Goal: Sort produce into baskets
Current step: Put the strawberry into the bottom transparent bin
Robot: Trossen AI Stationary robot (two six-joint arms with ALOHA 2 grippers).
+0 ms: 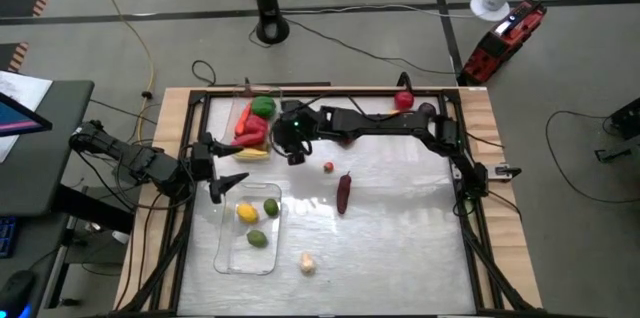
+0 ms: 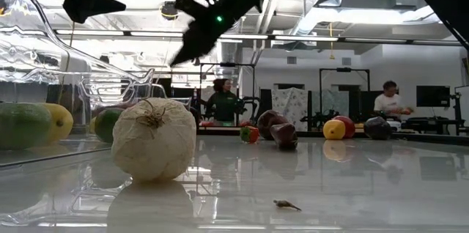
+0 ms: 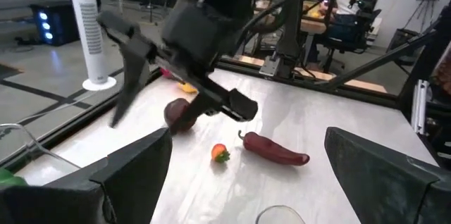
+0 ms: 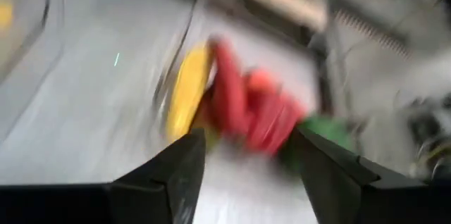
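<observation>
My right gripper [image 1: 291, 154] hangs open and empty beside the far clear tray [image 1: 243, 108], which holds green, red and yellow produce [image 4: 232, 104]. My left gripper [image 1: 228, 186] is open and empty at the far end of the near clear tray [image 1: 232, 258], which holds a yellow fruit [image 1: 246, 213] and two green ones [image 1: 257, 239]. On the bare table lie a dark red pepper [image 1: 344, 193], a small red-orange fruit [image 1: 328, 167], a white garlic [image 1: 307, 263], a red fruit [image 1: 403, 100] and a dark purple fruit [image 3: 180, 115].
The table has a dark frame [image 1: 470, 218] around its edges. The right arm [image 1: 390, 123] stretches across the table's far part. People sit in the room beyond the table [image 2: 223, 101]. Open tabletop lies to the right of the dark red pepper.
</observation>
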